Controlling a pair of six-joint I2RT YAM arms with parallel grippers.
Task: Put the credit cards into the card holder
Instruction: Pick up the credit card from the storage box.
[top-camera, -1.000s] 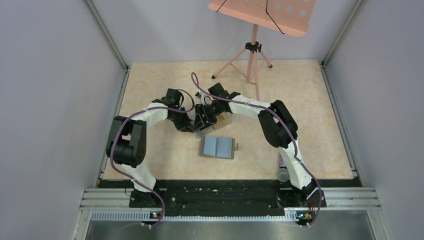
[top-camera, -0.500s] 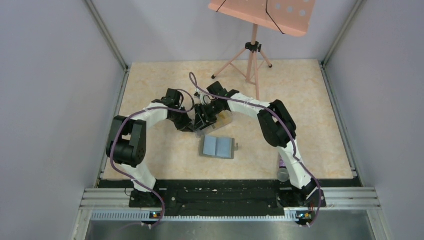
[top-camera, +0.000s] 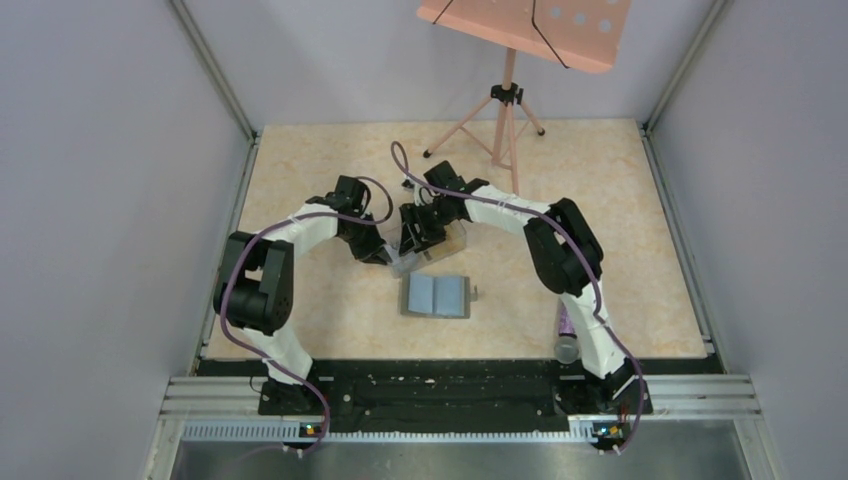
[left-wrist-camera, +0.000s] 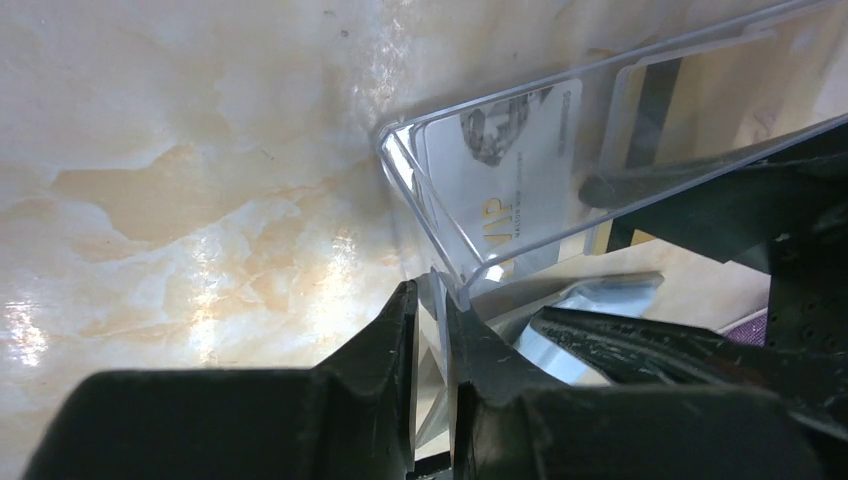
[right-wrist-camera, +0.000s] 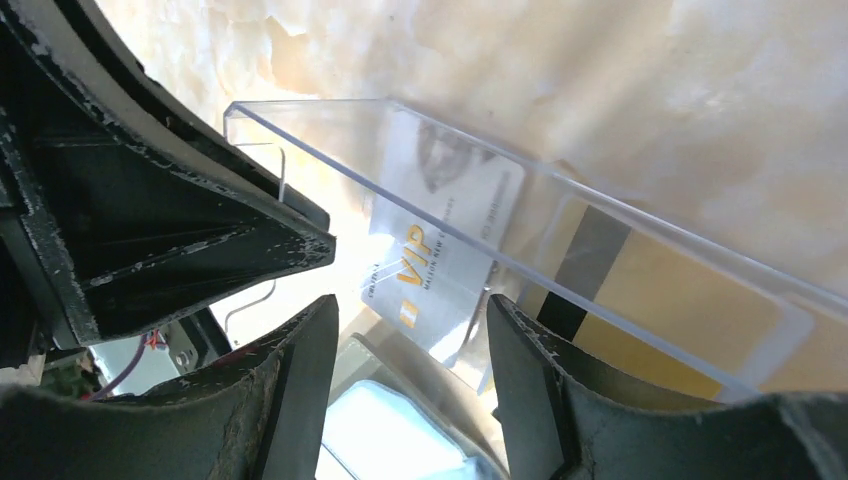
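Inside the clear box (left-wrist-camera: 425, 200), near the middle of the surface (top-camera: 300, 180), the credit cards (right-wrist-camera: 445, 235) lie flat: a white one marked VIP on the left and a yellow one (right-wrist-camera: 680, 310) with a dark stripe to its right. The card holder (top-camera: 436, 296) lies open and flat just on the near side of the box, apart from it, and I see no card in its pockets.

I judge that the step in hand is taking the first card out. The left claw (left-wrist-camera: 432, 330) is almost closed and pinches a thin wall of the box at its corner, so it steadies the box. The right claw (right-wrist-camera: 410, 340) has its jaws well apart and holds nothing; the VIP card shows between them, but I cannot tell if the jaws are already within the box.

The next move calls for closing on the edge of one card only, then lifting it out. The transparent wall and the left claw just beside leave little room.

Further away stand a pink music stand (top-camera: 510, 100) and a purple object (top-camera: 566, 325) by the right arm
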